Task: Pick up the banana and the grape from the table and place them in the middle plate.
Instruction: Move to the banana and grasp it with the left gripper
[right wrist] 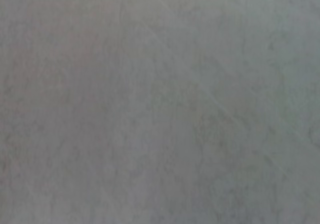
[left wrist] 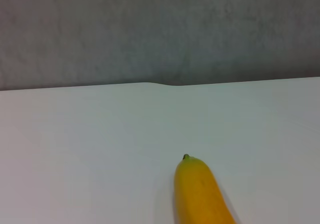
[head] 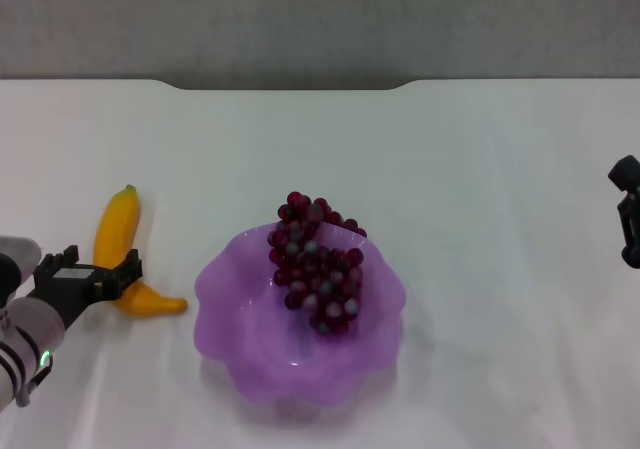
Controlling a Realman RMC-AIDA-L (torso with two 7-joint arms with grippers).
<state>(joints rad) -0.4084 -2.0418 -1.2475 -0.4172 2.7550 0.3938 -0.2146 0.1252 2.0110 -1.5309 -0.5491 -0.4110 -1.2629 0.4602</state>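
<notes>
Head view: the grape [head: 318, 266] lies in the middle plate [head: 250, 354]. The banana [head: 118, 234] rests on the table [head: 480, 169], left of the plate. The left gripper [head: 112, 277] straddles it, fingers spread, not visibly clamped. The right gripper [head: 628, 214] sits at the right edge, shut.

Left wrist view: the banana [left wrist: 200, 194] tip on the table [left wrist: 75, 134].

Right wrist view: blank grey surface only.

White table [head: 480, 169] fills most of the head view, plain and matte, lit evenly with soft diffuse light; faint shadows only. Far edge is notched: a recessed middle stretch with rounded corners, raised at left and right. Behind it a grey wall [head: 320, 19] is seen, mottled, no windows or furniture. The same grey mottled surface [right wrist: 160, 104] fills the right wrist view entirely.
</notes>
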